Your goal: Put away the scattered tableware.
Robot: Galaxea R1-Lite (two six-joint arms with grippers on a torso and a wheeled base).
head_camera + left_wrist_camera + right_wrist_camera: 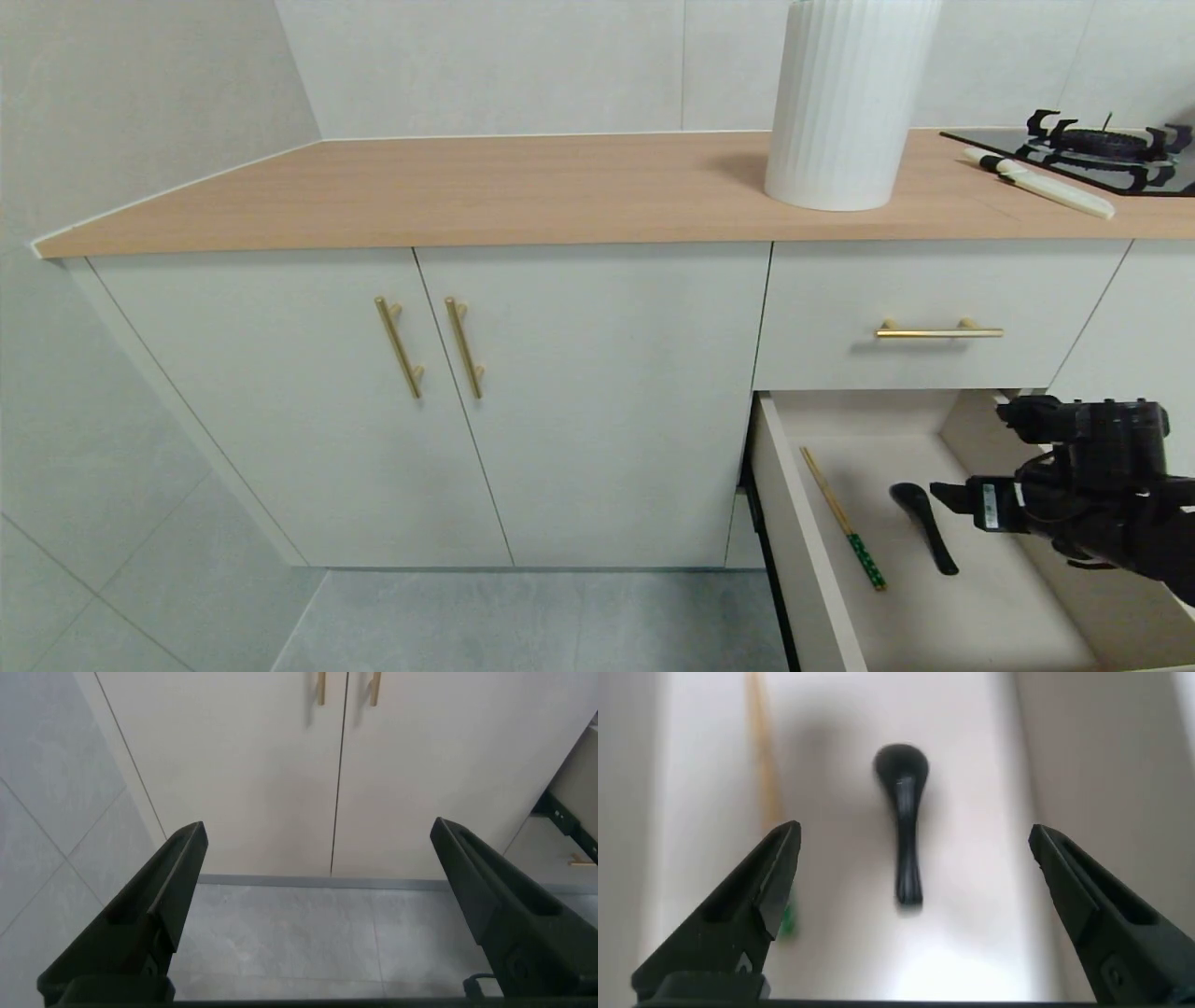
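Observation:
An open drawer (976, 621) sits low on the right under the wooden counter. Inside it lie a pair of wooden chopsticks with green ends (842, 516) and, to their right, a black spoon (924, 525). My right gripper (973, 453) hangs open above the drawer's right part, holding nothing. In the right wrist view the black spoon (908, 849) lies below the gap between the fingers of my right gripper (915, 838), with the chopsticks (764, 765) to one side. My left gripper (318, 833) is open and empty, low over the floor in front of the cabinet doors.
On the counter (467, 191) stand a tall white ribbed container (845, 98) and a white-handled knife (1038, 183), beside a black gas hob (1106, 149). A closed drawer with a gold handle (938, 330) sits above the open one. Two closed cabinet doors (420, 401) are to its left.

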